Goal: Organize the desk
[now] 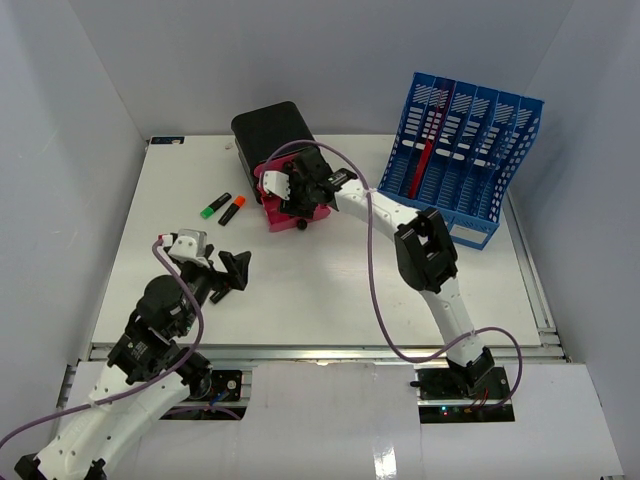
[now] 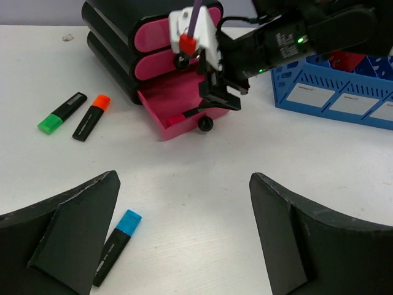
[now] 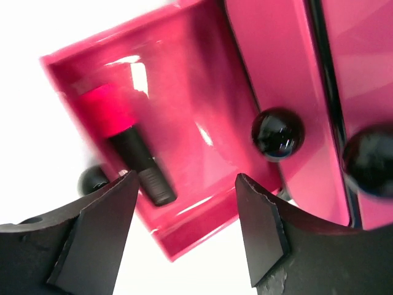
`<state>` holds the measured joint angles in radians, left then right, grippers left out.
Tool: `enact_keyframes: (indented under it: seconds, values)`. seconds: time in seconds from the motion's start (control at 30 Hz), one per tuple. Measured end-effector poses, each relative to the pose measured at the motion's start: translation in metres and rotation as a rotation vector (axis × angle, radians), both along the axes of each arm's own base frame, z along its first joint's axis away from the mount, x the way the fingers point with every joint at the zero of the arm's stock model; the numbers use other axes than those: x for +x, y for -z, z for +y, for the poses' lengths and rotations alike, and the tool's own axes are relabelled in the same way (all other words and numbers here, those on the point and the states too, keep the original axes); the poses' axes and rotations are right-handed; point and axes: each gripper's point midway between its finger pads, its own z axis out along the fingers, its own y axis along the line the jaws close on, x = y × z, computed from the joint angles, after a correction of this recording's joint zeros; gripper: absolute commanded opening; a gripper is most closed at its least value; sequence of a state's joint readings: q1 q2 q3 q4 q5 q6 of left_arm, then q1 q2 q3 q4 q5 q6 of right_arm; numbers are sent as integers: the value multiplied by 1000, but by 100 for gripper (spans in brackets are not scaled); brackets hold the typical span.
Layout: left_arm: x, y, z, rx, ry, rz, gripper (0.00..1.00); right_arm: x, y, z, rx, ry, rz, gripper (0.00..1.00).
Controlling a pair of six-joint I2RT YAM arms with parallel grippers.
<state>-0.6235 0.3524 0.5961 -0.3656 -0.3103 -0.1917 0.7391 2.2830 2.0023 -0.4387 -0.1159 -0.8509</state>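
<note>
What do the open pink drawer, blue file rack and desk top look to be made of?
Pink drawer: probably glossy moulded plastic, as its floor and walls carry sharp light reflections.
File rack: likely blue plastic with a duller finish, given its thin, slotted, moulded-looking dividers.
Desk: smooth matt white top with no glare. It could be laminate or painted board; the pictures don't settle which.

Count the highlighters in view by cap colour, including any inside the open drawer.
green highlighter, on the desk: 1
orange highlighter, on the desk: 1
blue highlighter, on the desk: 1
pink highlighter, in the open drawer: 1
Total: 4
</note>
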Motion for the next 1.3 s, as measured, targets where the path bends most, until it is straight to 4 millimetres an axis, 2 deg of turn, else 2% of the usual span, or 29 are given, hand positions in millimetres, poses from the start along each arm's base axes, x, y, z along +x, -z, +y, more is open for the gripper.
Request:
enact_keyframes:
  seconds: [0.1, 0.17, 0.27, 0.33, 0.4, 0.5, 0.57, 0.67, 0.9, 1.07, 1.3]
  values:
    - [2, 6, -5, 15, 18, 24, 98, -27, -31, -12, 77, -29, 75, 71]
    - [4, 12, -11, 29, 37, 46, 98, -54, -64, -27, 170, -95, 135, 71]
    - [6, 24, -20, 55, 74, 88, 98, -107, -107, -69, 284, -217, 217, 71]
    - [8, 32, -26, 74, 97, 117, 98, -143, -122, -103, 334, -271, 252, 72]
    - [10, 42, -33, 98, 124, 154, 98, -183, -114, -129, 350, -311, 288, 73]
    - [13, 60, -41, 138, 154, 217, 98, -244, -78, -155, 337, -354, 416, 74]
    - [15, 72, -45, 169, 165, 268, 98, -267, -55, -169, 336, -353, 499, 74]
    - [19, 78, -48, 206, 168, 324, 98, -272, -40, -189, 369, -295, 559, 74]
    - [42, 60, -55, 283, 146, 391, 98, -253, -43, -210, 436, -208, 549, 78]
    - [45, 86, -43, 391, 115, 482, 98, -254, -42, -213, 436, -204, 554, 79]
    - [53, 102, -26, 501, 90, 521, 98, -254, -43, -214, 436, -202, 546, 79]
